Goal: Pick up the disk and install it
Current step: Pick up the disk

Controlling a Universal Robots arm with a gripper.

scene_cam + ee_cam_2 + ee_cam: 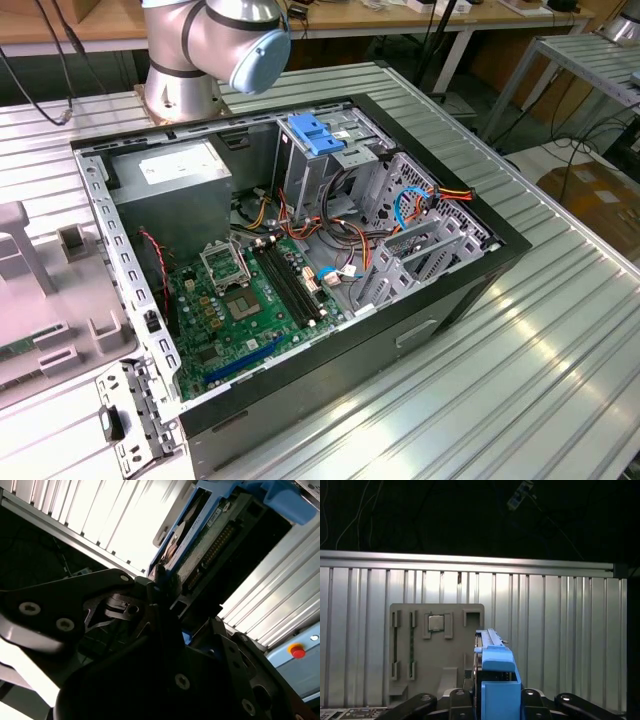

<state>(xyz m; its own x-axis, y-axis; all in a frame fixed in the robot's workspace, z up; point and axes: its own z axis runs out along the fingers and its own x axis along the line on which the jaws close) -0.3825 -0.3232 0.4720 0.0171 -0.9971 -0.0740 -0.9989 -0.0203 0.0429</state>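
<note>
Exterior view, left to right:
- Pale grey moulded slotted tray (40, 290) lies at the exterior view's left.
- Perforated bare-metal bracket panel (130, 425) lies just beside the case's near corner.
- Black open tower computer case (300, 400) lies on its side on the ribbed aluminium table (560, 350).
- Inside the case: big grey power-supply box (170, 185), green motherboard (240, 300), then the metal drive cage with blue plastic latch (315, 135). A tangle of orange, blue and black cables (420, 200) lies toward the exterior view's right.
- Silver robot arm with pale blue joint cap (215, 40) stands behind the case.

First wrist view:
- The tray (440, 655) lies flat on the ribbed table, with a square silver chip (436, 623) seated in one pocket.
- The disk (495, 670), a flat drive with blue plastic side rails, is seen edge-on.
- The black gripper (497, 702) has its fingers (462, 702) pressed against both sides of the disk, clamped on it.

Second wrist view:
- The gripper's black linkage sits to one side.
- The disk (205, 545) is tilted, its green circuit-board face and connector row showing, blue rail along the edge.
- The fingertips meet its end.
- A red round button (297, 651) on a pale blue box sits beyond.

Disk location: in the gripper's hold, with the table behind it, near the tray.
</note>
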